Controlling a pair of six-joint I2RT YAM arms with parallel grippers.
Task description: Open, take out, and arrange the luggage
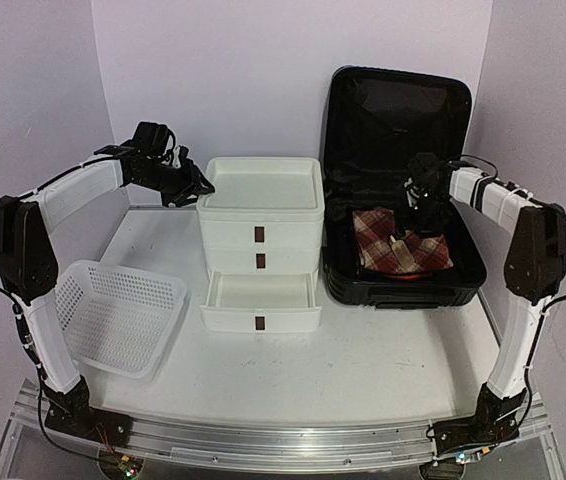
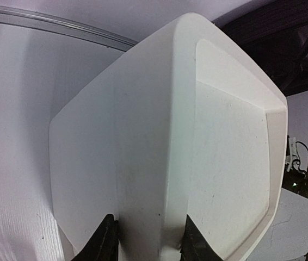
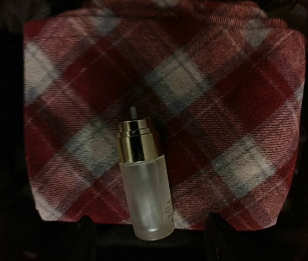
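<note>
White table [image 1: 363,370], lilac walls [image 1: 263,70], open luggage [image 1: 393,110]

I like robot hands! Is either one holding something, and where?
The left gripper seems to pinch a top corner of the white drawer box. The right gripper holds nothing: it hangs open around a small bottle lying untouched on the plaid cloth.

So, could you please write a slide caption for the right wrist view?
Frosted gold-capped bottle lying on plaid cloth inside the luggage.

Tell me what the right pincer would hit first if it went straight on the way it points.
Likely the small frosted bottle lying on the plaid cloth in the luggage, though depth is unclear.
</note>
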